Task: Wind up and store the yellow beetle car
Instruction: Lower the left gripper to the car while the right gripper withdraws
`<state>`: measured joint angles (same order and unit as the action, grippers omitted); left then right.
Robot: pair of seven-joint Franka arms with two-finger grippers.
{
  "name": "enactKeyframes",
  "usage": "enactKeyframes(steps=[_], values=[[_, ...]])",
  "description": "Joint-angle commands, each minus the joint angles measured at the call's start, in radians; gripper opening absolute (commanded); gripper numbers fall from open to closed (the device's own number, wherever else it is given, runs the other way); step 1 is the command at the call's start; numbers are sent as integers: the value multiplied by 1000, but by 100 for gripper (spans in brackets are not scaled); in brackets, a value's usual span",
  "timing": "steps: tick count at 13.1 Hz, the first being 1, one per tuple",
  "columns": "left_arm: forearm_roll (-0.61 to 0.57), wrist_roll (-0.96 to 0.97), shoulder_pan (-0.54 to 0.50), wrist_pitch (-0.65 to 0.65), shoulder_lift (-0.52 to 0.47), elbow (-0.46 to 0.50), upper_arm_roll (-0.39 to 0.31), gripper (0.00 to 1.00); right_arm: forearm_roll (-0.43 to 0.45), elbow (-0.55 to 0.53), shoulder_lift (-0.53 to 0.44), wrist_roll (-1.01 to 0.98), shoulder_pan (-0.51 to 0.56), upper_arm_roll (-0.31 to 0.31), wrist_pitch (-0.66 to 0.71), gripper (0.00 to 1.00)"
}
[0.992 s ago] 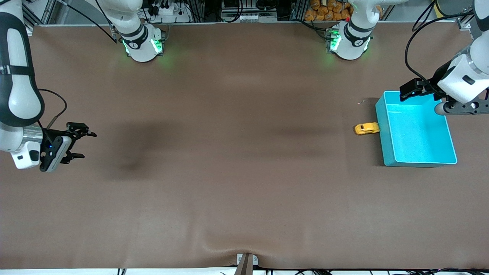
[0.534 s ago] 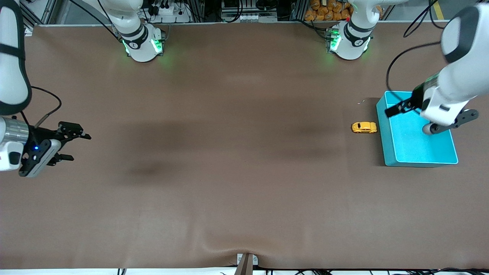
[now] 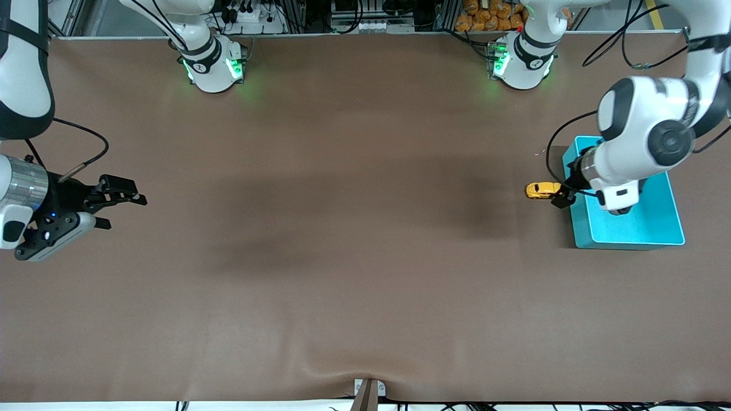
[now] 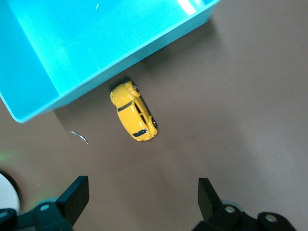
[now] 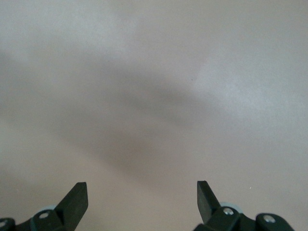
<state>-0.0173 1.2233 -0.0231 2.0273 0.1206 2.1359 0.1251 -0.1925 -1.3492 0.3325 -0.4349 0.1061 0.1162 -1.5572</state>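
- The left arm's wrist hides most of the left gripper point(image 3: 562, 200) in the front view; the left wrist view shows its fingers spread wide, empty.
- The yellow beetle car point(image 3: 542, 190) sits on the table point(image 3: 342, 257), just beside the teal bin point(image 3: 628, 237).
- The right gripper point(image 3: 117, 208), fingers apart, waits over the right arm's end.

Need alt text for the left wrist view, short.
A tiny yellow beetle-shaped toy car sits on the brown table beside the outer wall of a teal plastic bin. The left gripper hangs above with its black fingers open, holding nothing.
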Motion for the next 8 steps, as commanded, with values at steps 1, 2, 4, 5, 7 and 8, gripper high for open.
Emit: enactKeyframes(steps=[1,2,4,5,7,8], values=[[-21,160,-17,126,7,102,2,100,16,33,-9,93,-12,-4,37,100],[-21,183,-21,170,14,131,1,100,18,33,-16,116,-12,-4,40,100],[-21,228,-34,265,28,195,1,100,71,39,-29,229,-35,-3,77,100],[-21,255,-46,302,40,214,1,100,103,41,-32,295,-58,-3,83,100],[-21,283,-70,333,54,231,1,100,128,64,-32,373,-72,-3,89,100],[-21,285,-86,341,62,237,1,100,139,76,-32,396,-80,-3,104,100]])
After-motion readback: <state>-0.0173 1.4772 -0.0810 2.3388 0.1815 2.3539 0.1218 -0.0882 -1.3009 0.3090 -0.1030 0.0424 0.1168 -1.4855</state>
